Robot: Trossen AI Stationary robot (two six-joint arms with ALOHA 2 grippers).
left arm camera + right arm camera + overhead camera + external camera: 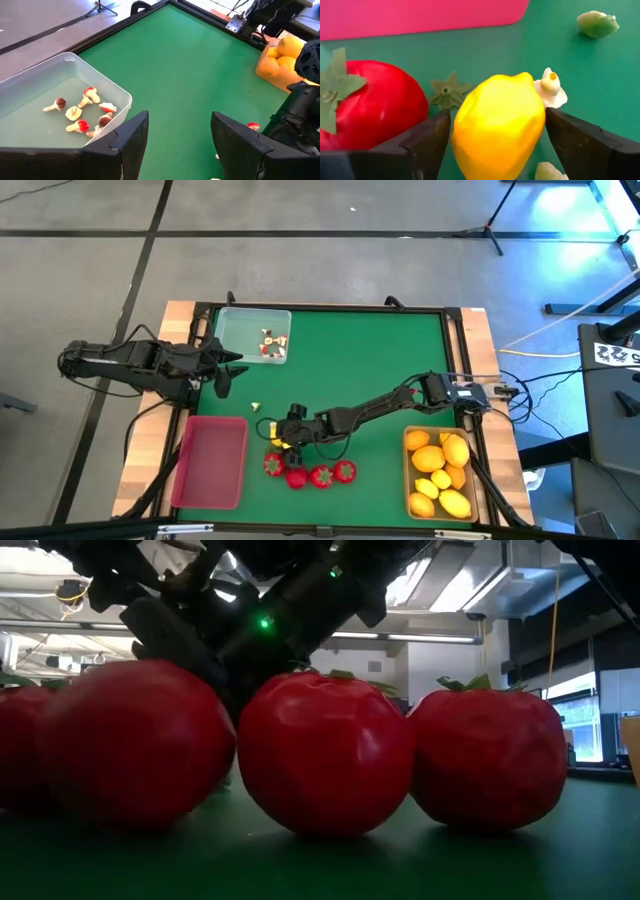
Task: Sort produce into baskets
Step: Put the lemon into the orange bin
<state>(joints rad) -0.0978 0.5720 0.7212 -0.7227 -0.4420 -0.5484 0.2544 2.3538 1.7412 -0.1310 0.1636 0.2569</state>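
Observation:
My right gripper (281, 440) is low over the mat, shut on a yellow lemon (495, 130), just beyond a row of red tomatoes (308, 473) that rest on the mat and fill the low view (325, 755). My left gripper (224, 372) is open and empty beside the near left corner of the clear tray (232, 340), which holds several white-and-red bits (85, 112). The pink tray (210, 462) lies at the near left. The tan tray (411, 475) at the near right holds several lemons and an orange fruit. My right gripper pinches the lemon's two sides (462, 125) between its two fingers, one finger (427, 142) on each side. The fingers slant down from the table's right. Whether the lemon rests on the mat or is clear of it, I cannot tell.
Loose on the mat near the lemon lie a white bit (551, 89), a pale green bit (597, 23) and a green leaf star (447, 90). A tomato (367, 102) sits close beside one finger. The middle and far part of the green mat (370, 350) is bare.

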